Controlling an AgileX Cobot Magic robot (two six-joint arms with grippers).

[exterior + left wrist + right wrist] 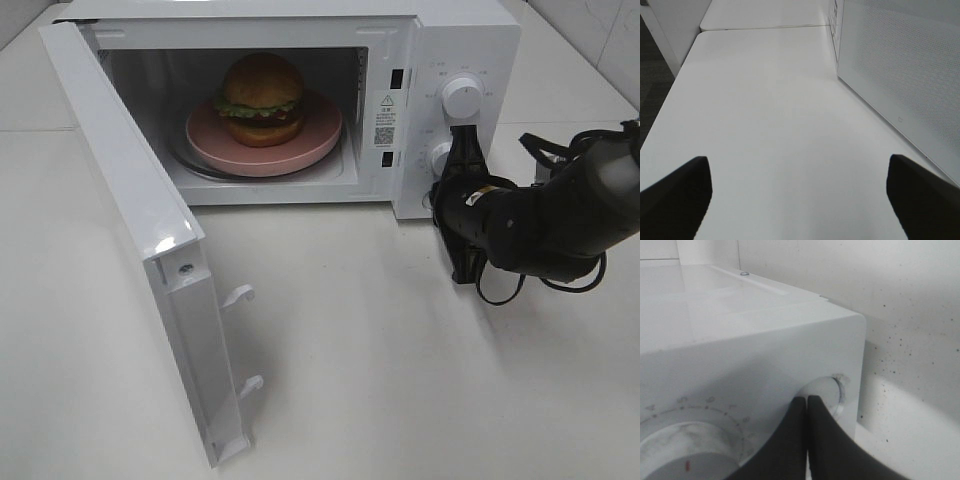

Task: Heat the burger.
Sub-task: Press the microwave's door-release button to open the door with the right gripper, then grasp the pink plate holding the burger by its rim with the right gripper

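Wide white counter [400,380] under everything, and the white microwave [470,50] sits toward its far edge. The door [120,190] is swung fully open, jutting out toward the counter's near left corner, with two latch hooks showing on its inner edge. Over on the right, the black right arm [560,220] reaches in from the counter's right edge to the microwave's control panel.

Inside the cavity there's a round pink plate [320,140], and the burger [262,98] stands upright on it, slightly toward the back of the plate: glossy brown bun on top, ruffled green lettuce below.

Now the controls: an upper knob [462,97] in clear view, and a lower knob [440,155] half hidden behind the arm.

The right gripper [807,401] has its two black fingers pressed flat together, nothing between them, tips right at a small round button [830,390] near the panel's corner, just beside the numbered dial.

The left gripper [797,170] is out of the high view; its wrist camera shows the fingers spread wide over bare counter, gripping nothing, with the microwave's mesh-patterned panel [900,60] alongside.
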